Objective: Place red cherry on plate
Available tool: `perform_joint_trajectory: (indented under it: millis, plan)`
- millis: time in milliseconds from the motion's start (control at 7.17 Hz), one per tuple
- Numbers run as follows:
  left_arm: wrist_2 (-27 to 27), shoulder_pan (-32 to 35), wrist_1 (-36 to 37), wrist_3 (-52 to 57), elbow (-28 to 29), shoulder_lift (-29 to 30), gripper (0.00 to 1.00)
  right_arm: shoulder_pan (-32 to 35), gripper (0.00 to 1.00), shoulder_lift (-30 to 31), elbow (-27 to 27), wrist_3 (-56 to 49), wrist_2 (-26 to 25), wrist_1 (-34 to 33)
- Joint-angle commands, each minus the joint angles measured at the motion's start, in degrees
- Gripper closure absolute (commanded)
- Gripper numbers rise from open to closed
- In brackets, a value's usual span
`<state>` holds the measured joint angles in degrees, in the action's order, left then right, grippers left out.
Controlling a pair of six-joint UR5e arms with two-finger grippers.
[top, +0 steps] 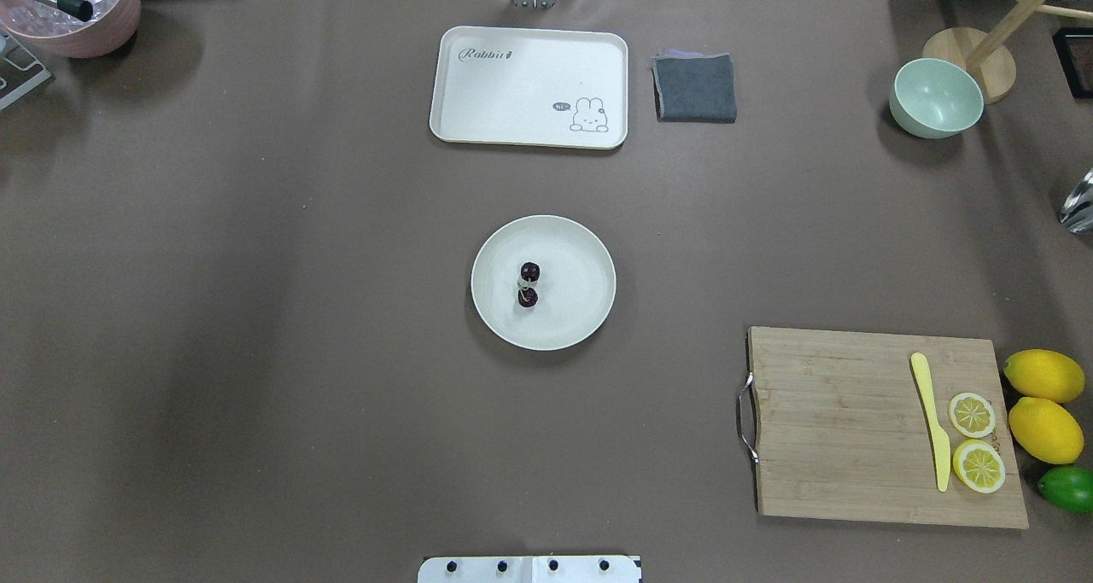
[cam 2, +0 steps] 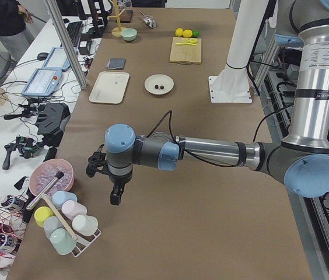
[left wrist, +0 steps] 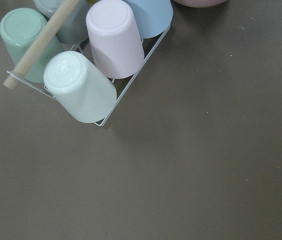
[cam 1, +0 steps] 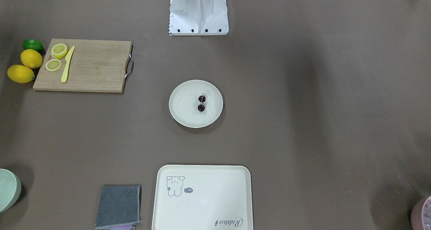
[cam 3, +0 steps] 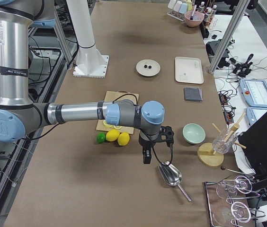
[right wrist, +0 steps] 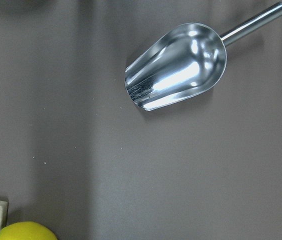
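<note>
the two red cherries lie on the plate (top: 581, 259) mid desk (top: 256, 310), well apart from left end effector (cam 2: 115, 195) and right end effector (cam 3: 146, 156), neither nearer, whose grip i cannot tell.

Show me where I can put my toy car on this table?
The widest bare stretch is the table on the robot's left of the plate. Another bare strip lies between the plate and the tray, and the tray holds nothing. The table on the robot's right is crowded by the cutting board, with its knife, lemon slices and the lemons beside it.
</note>
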<state>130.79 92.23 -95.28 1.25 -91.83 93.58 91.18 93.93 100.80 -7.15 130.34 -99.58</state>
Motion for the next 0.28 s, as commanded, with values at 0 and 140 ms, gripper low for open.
perform_joint_trajectory:
  millis: [0, 140]
  plan:
    - [0.0, 0.0, 0.0, 0.0, 0.1, -0.1, 0.02, 0.2, 0.00, 0.0, 0.1, 0.2, 0.1, -0.1]
    - [0.0, 0.0, 0.0, 0.0, 0.1, -0.1, 0.02, 0.2, 0.00, 0.0, 0.1, 0.2, 0.1, -0.1]
